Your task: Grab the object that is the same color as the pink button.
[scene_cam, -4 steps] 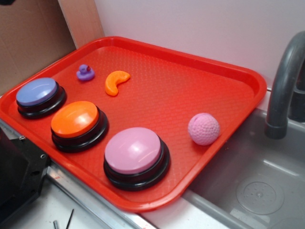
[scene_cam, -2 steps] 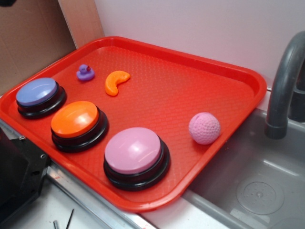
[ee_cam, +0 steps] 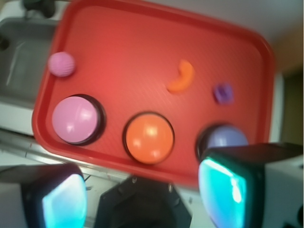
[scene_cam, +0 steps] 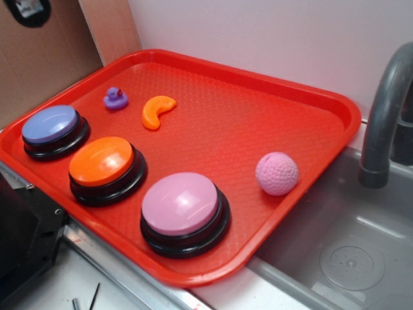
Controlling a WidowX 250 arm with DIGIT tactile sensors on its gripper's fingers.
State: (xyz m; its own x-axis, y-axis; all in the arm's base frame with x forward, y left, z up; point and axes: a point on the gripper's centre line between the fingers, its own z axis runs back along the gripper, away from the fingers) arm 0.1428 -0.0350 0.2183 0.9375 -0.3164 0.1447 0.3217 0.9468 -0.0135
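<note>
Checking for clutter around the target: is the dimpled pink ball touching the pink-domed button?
No, the dimpled pink ball sits apart from the pink-domed button, bare red tray between them.

No text, label, brand, number or sign is being shown legibly in either view. The button domes and the red tray (scene_cam: 335, 106) are being seen as plain, unmarked surfaces, and the wrist view is being blurred too much for reading.
</note>
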